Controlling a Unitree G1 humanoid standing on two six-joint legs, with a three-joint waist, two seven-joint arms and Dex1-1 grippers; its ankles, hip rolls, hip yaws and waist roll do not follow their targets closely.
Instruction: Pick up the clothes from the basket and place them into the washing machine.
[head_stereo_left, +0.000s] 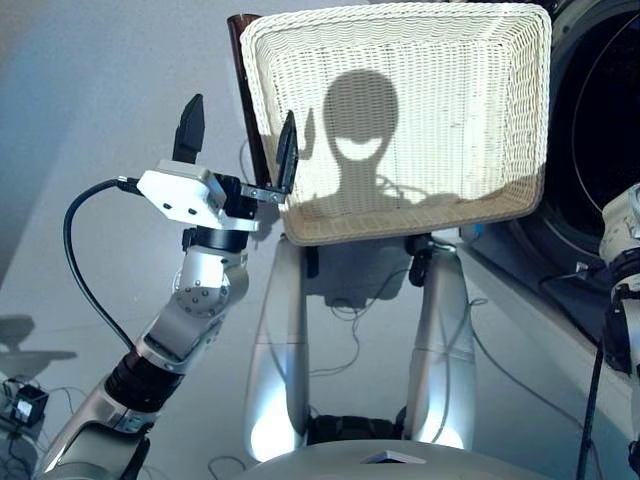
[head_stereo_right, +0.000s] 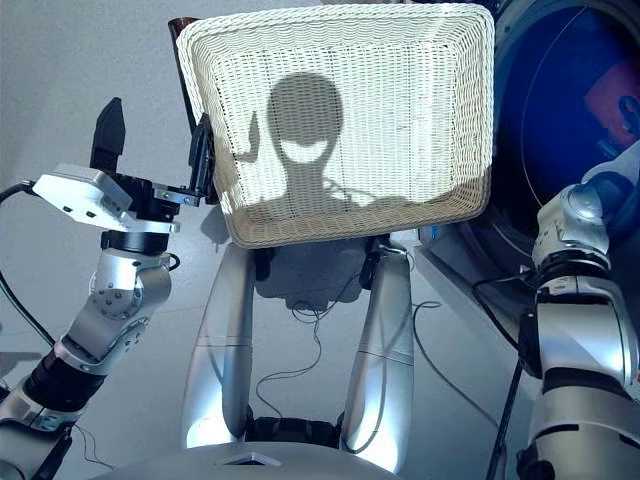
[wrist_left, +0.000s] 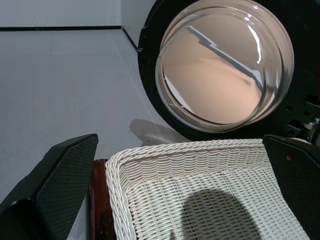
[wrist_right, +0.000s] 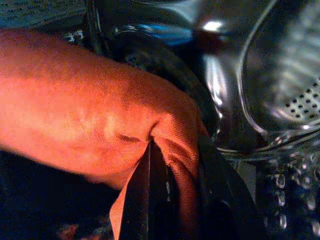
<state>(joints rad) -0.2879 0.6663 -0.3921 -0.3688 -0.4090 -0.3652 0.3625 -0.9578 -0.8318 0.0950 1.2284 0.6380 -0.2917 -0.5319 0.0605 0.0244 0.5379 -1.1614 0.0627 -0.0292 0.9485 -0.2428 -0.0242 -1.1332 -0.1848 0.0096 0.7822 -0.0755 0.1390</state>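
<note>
One coral red cloth (wrist_right: 100, 115) sits clamped in my right tool (wrist_right: 175, 200), already inside the washing machine (head_stereo_right: 560, 120) drum; my left tool (head_stereo_left: 240, 140) gapes released at the bare basket (head_stereo_left: 400, 215)'s left edge.

The shallow cream wicker basket (head_stereo_left: 400, 110) was tightly woven, matt and ribbed, with a braided rim. Beneath its edge showed a dark reddish-brown wooden piece (wrist_left: 100, 210), glossy as if varnished. The washing machine's round glass door (wrist_left: 225, 65) was smooth and highly reflective inside a black glossy rim. The coral red cloth (wrist_right: 95, 105) looked finely woven and matt, gripped between the right gripper's (wrist_right: 172, 200) smooth black fingers. The perforated steel drum (wrist_right: 305, 102) gleamed. The left gripper's (head_stereo_left: 238, 140) black fingers (wrist_left: 55, 185) carried a fine textured, matt pad surface.
</note>
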